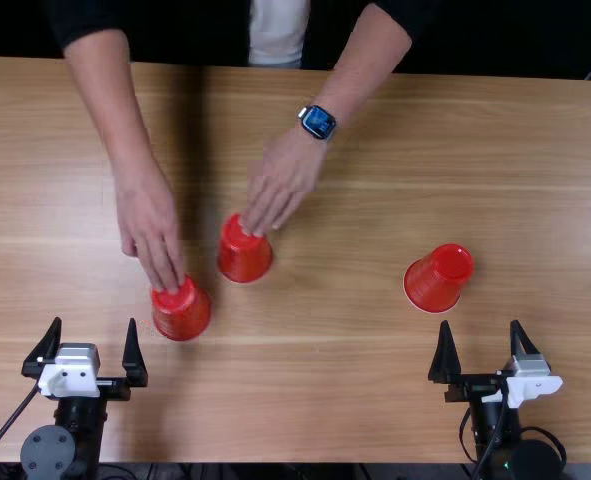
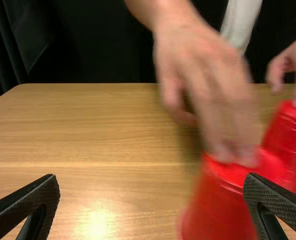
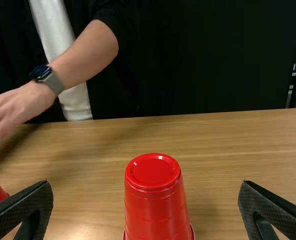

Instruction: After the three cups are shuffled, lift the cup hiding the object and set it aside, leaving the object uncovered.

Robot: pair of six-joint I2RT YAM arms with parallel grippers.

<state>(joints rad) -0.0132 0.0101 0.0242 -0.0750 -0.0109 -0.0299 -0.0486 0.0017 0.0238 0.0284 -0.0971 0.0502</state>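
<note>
Your left pincer and right pincer gape wide. Glossy red left cup, middle cup and right cup stand mouth-down on the table, axes upright.

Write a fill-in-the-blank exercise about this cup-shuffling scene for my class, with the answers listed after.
1. Counting the left cup, the table holds ____ upside-down red cups.
2. The hand on the middle cup wears a ____ on its wrist.
3. The cup that no hand touches stands nearest the ____ gripper.
4. The left gripper and right gripper both have their fingers ____.
Answers: three; watch; right; open.
</note>
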